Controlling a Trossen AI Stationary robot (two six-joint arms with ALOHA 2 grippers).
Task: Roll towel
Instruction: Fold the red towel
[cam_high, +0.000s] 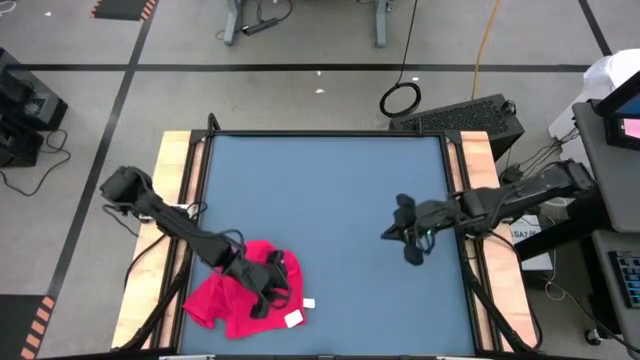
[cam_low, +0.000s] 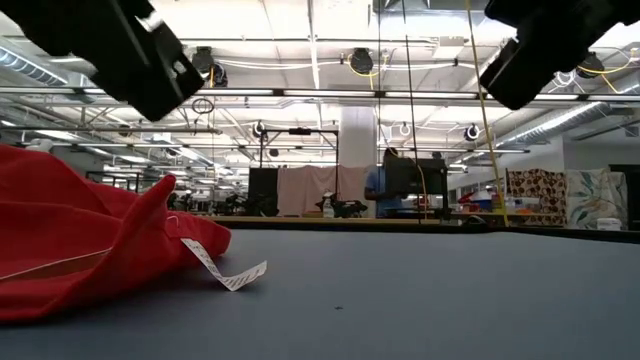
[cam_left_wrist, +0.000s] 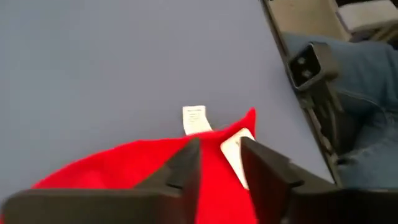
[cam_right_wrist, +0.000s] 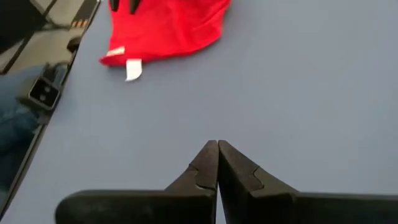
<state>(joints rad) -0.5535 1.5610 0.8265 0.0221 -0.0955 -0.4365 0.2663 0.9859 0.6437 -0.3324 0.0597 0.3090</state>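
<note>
On the blue tabletop (cam_high: 330, 220) the towel (cam_high: 225, 300) lies bunched at the near left corner under the left gripper (cam_high: 268, 290), jaws apart over it, so a shallow pinch could slip; right gripper (cam_high: 408, 240) moves, jaws together

My high cam looks straight down; low cam sits at tabletop level facing the room; both wrist cams look close along the fingers, sharing the towel (cam_high: 240, 298).
</note>
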